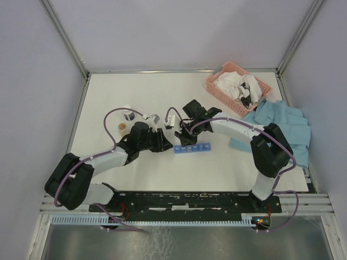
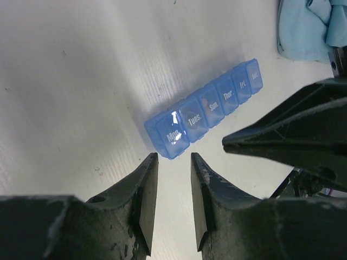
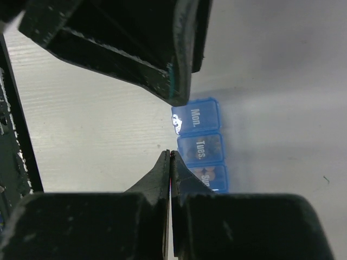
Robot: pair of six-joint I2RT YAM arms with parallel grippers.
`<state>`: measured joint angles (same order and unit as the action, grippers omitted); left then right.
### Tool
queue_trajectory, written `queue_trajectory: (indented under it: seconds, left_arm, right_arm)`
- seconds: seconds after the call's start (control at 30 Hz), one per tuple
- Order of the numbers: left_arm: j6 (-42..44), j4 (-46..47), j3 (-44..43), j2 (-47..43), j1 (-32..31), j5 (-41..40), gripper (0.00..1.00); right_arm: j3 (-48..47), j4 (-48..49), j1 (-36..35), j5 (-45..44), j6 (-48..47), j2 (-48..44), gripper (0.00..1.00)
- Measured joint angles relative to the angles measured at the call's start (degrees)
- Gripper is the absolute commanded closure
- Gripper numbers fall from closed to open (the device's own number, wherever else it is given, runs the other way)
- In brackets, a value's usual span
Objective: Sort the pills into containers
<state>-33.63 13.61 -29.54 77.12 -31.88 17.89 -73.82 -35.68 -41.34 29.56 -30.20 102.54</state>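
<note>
The containers are one blue pill-organiser strip (image 1: 192, 148) lying in the middle of the table, all lids down, with day names on them (image 2: 206, 108). Orange pills (image 3: 216, 174) show dimly through the lids of the Tues. and Sun. compartments (image 3: 199, 146). My left gripper (image 2: 173, 160) hovers just short of the Mon. end of the strip, open by a narrow gap with bare table between its fingers. My right gripper (image 3: 169, 154) is shut beside the strip's long edge, level with Tues., and I make out nothing held in it. The two grippers (image 1: 164, 145) (image 1: 184, 139) nearly meet at the strip's left end.
A pink slatted basket (image 1: 237, 88) full of white things stands at the back right. A crumpled blue cloth (image 1: 282, 127) lies along the right edge. A small white bottle (image 1: 128, 115) and a small orange-topped one (image 1: 123, 128) stand behind my left arm.
</note>
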Motion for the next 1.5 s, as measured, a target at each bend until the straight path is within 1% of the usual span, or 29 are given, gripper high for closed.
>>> queue_trajectory:
  seconds: [0.1, 0.3, 0.47, 0.67, 0.8, 1.0, 1.07, 1.17, 1.2, 1.27, 1.3, 1.43, 1.5]
  left_arm:
    - [-0.5, 1.8, 0.0, 2.6, 0.0, 0.2, 0.62]
    - [-1.7, 2.8, -0.1, 6.9, 0.0, 0.9, 0.63]
    - [-2.1, 3.1, -0.2, 7.6, 0.0, 1.8, 0.64]
    - [-2.5, 2.8, -0.2, 8.0, 0.2, 2.1, 0.64]
    - [-2.6, 3.2, -0.6, 9.2, 0.3, 2.4, 0.64]
    - [-2.6, 3.1, -1.7, 9.5, 0.3, 3.0, 0.64]
    - [-2.6, 3.1, -2.3, 9.5, 0.3, 3.2, 0.64]
    - [-2.5, 3.2, -2.8, 9.5, 0.3, 3.2, 0.62]
    - [-2.6, 3.2, -2.8, 9.5, 0.4, 3.2, 0.6]
    - [-2.5, 3.2, -2.8, 9.5, 0.4, 3.1, 0.54]
    - [-2.5, 3.3, -2.8, 9.5, 0.6, 2.9, 0.53]
    - [-2.3, 3.2, -3.3, 9.8, 1.5, 1.6, 0.52]
    - [-2.3, 3.4, -5.1, 11.5, 2.3, 1.7, 0.52]
  right_arm:
    - [0.0, 0.0, -1.2, -0.6, 2.1, 0.7, 0.99]
    - [0.0, -0.1, -1.3, -2.0, 3.8, 0.9, 0.99]
    - [-0.1, -0.2, -1.5, -4.0, 4.7, 2.5, 0.99]
    - [-2.1, -1.2, -2.3, -7.4, 5.9, 7.3, 0.99]
    - [-2.2, -1.7, -2.4, -8.7, 5.9, 7.5, 0.99]
    - [-2.3, -2.6, -2.0, -7.5, 5.7, 6.5, 0.97]
    - [-2.3, -3.0, -1.7, -6.8, 5.5, 5.4, 0.93]
    - [-2.3, -3.0, -0.8, -5.8, 5.2, 3.3, 0.79]
    - [-2.3, -3.0, -0.5, -5.6, 5.2, 2.9, 0.77]
    - [-2.3, -2.9, 0.6, -5.6, 4.9, 1.9, 0.73]
    - [-2.2, -2.8, 1.1, -5.6, 4.9, 1.5, 0.72]
    - [-1.7, -0.3, 2.4, -6.8, 5.5, 0.1, 0.62]
    - [-1.7, 0.8, 2.5, -7.7, 6.3, 0.3, 0.62]
